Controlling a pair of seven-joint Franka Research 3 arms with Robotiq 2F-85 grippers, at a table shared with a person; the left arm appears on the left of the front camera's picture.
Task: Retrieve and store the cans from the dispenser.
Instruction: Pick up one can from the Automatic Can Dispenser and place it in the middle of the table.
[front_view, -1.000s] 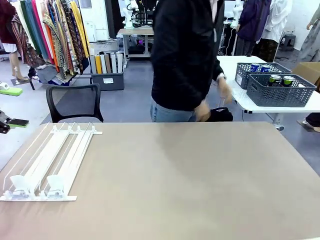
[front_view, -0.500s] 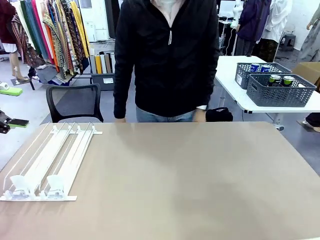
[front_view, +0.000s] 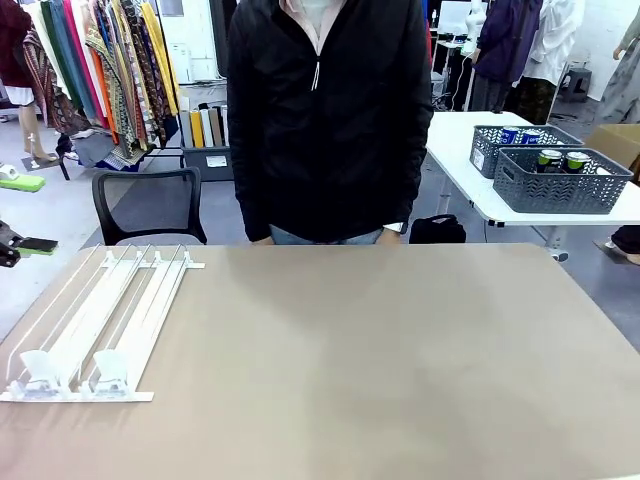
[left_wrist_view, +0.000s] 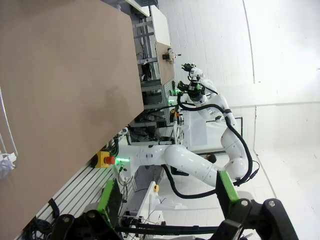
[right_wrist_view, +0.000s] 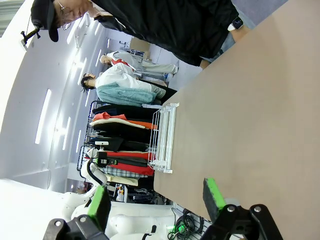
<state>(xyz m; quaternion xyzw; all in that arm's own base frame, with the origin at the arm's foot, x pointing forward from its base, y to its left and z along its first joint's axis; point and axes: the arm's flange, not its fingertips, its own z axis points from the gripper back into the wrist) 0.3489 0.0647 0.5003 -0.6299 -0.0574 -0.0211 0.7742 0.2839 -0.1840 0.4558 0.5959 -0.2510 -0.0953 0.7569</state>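
Dispenser: white rack of long parallel rails lies flat on the near-left part of the table, its lanes running from near to far; two small clear stops sit at its near end. Its lanes hold nothing. From the right wrist it shows as a white frame at the table's far edge.
Cans: green-topped dark ones stand in the nearer grey lattice basket; blue ones stand in the basket behind it. Both baskets rest on a white side table at far right, well apart from the rack.
Person: stands at the far side of the table in a black zipped jacket, both hands low at the table's far edge.
Left tool: jaws spread wide, green pads well apart, nothing between them; it hangs off the table's side.
Right tool: jaws also wide apart, empty, above the table's bare brown top.
Other: black mesh chair stands behind the rack's far end.
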